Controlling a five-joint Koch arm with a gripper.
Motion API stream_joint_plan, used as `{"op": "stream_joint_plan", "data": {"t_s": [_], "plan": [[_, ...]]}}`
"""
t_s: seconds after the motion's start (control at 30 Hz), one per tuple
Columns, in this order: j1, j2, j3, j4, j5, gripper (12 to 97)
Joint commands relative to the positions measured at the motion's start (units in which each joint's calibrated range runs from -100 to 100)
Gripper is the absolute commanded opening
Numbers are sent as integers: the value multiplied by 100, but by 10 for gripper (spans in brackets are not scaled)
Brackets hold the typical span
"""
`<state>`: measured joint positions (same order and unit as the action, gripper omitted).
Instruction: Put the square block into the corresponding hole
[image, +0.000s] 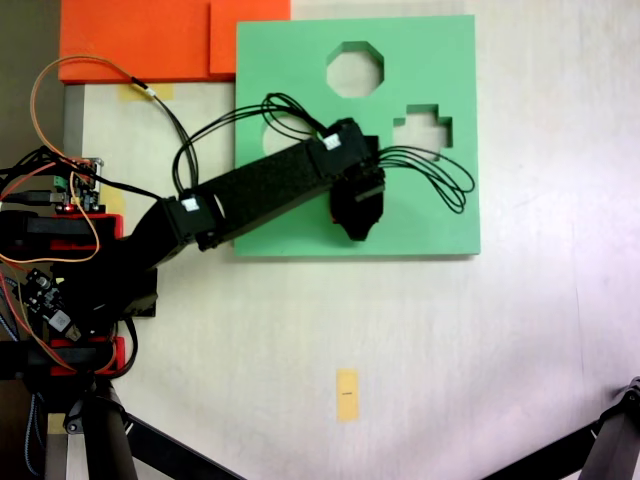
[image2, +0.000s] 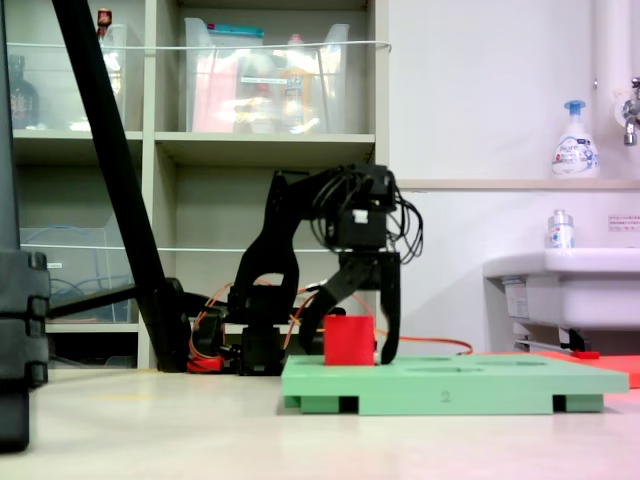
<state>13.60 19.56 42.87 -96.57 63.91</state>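
Worktop (image: 520, 330), pale and scuffed, spreads under me in the fixed view from above, with a yellow tape strip (image: 347, 394) lying well below the green foam board (image: 290, 60). 2 orange foam sheets (image: 140, 40) sit at the top left, touching the board's upper corner. My arm (image: 260, 185) reaches across the board from the left, and my fingers (image: 358, 232) point down near its lower edge, covering whatever lies beneath them. An octagonal cutout (image: 355, 69) and a cross-shaped cutout (image: 422, 127) show to the upper right of me; the square hole I cannot make out. Black tripod legs (image: 110, 430) cross the bottom corners.

Low from the side, in the other fixed view, the square block (image2: 349, 341) stands upright on top of the board (image2: 450, 384), sticking well above its surface. My fingers (image2: 352, 352) are spread to either side of it; whether they press its faces I cannot tell. Behind me stand shelves (image2: 200, 145) with clear bins (image2: 265, 80), a white wall, and at the right a sink (image2: 565, 285) with a soap bottle (image2: 575, 140) on the ledge above.
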Motion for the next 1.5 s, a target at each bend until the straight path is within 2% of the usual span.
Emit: {"op": "stream_joint_plan", "data": {"t_s": [0.0,0.2,0.43,0.5,0.57,0.7,0.8,0.97,1.03,1.1,1.27,1.33,1.4,1.47], "plan": [[-44,-490,20,-343,-49,636],[-63,-1663,20,-343,-151,830],[20,-5280,20,-343,-479,830],[-5,-6495,20,-343,-1074,795],[-83,-7571,0,-343,-1783,718],[-444,-9177,10,-343,-3414,611],[-894,-9750,-319,-343,-4044,523],[-1294,-10378,-2114,-25,-4635,519],[-1289,-11733,-4257,1468,-4640,519],[-1226,-11956,-6829,3663,-4645,521],[-1245,-11956,-8644,4241,-4645,534],[-1197,-11956,-9731,5088,-4669,534],[-1192,-11956,-11306,6927,-4796,534],[-1192,-11956,-13310,9941,-5104,523]]}}
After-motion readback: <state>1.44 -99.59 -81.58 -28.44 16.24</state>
